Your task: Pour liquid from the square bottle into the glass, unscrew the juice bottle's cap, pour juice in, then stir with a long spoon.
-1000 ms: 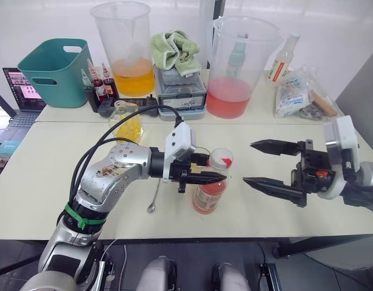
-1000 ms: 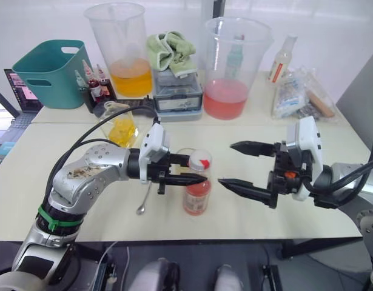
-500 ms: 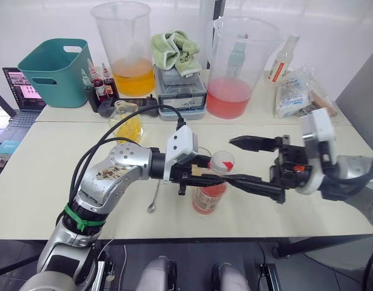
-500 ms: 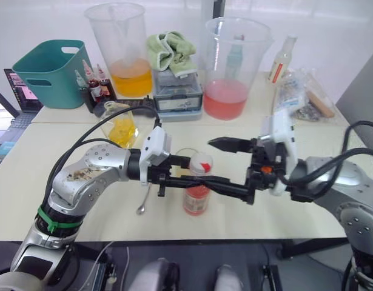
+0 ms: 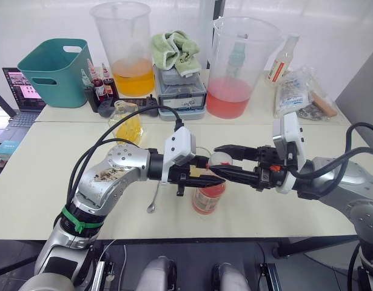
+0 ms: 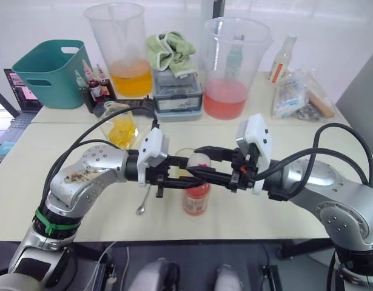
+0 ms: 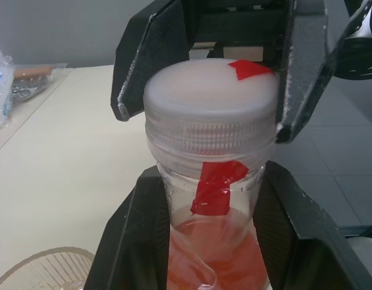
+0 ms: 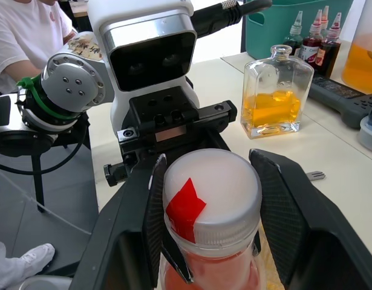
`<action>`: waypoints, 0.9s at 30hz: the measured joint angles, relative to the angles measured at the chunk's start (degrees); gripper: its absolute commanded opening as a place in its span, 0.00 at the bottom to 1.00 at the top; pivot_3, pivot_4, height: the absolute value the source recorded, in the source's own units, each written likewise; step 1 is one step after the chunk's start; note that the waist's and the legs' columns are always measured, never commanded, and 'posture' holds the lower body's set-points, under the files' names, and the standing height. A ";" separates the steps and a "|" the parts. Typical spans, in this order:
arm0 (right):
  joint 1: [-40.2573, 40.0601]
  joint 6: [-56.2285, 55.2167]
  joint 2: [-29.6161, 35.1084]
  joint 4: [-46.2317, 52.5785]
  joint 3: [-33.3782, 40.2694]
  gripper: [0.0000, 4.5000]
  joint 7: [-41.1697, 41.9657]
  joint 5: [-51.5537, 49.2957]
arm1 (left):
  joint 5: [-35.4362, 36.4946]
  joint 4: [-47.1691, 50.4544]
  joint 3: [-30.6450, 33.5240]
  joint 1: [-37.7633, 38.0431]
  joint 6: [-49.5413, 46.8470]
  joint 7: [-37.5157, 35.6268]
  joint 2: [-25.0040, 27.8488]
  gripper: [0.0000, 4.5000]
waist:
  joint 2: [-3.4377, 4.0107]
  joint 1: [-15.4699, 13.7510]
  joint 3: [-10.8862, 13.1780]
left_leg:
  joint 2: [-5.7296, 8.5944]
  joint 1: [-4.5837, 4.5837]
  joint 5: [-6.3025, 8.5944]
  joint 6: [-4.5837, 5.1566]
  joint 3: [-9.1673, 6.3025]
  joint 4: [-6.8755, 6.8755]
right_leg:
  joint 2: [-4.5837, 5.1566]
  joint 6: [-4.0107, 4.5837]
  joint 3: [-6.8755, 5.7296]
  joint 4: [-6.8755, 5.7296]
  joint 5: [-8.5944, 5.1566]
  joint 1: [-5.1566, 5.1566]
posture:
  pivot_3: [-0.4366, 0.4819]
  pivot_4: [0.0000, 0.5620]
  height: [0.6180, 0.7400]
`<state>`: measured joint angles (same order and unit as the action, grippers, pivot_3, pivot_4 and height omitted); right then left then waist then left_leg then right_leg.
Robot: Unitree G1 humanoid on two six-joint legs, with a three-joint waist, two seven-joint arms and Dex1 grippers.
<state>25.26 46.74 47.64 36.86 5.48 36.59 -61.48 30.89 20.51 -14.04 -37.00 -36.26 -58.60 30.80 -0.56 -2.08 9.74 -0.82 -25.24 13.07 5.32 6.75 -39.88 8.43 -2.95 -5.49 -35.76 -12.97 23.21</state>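
Right gripper (image 8: 210, 181) straddles the white cap (image 8: 211, 188), not yet clamped; left gripper (image 7: 213, 211) holds the juice bottle (image 5: 208, 193). Unscrewing, juice pouring, stirring remain.

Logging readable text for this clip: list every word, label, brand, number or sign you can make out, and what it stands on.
No text here can be read.
juice bottle: orange-red label, print too blurred.
cap: plain red tape, no writing.
slim bottle at the back: red label, too small.
laptop screen: content too small.
plastic packet: print illegible.
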 measured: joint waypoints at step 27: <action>25.75 -12.85 -4.68 -32.22 -12.33 1.00 49.32 21.38 | 1.55 4.98 2.04 3.06 -2.03 2.69 2.48 0.31 | 0.01 1.32 -0.01 | -0.01 0.03 -0.04 -0.10 -0.01 0.04 | 0.00 0.01 -0.04 -0.12 0.01 0.04 | 0.48 0.27 0.99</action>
<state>51.01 33.89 42.97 4.64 -6.84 85.91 -40.10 32.43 25.49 -12.00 -33.94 -38.29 -55.90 33.29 -0.55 -0.76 9.73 -0.83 -25.22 13.02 5.23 6.75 -39.84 8.43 -2.94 -5.52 -35.87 -12.96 23.24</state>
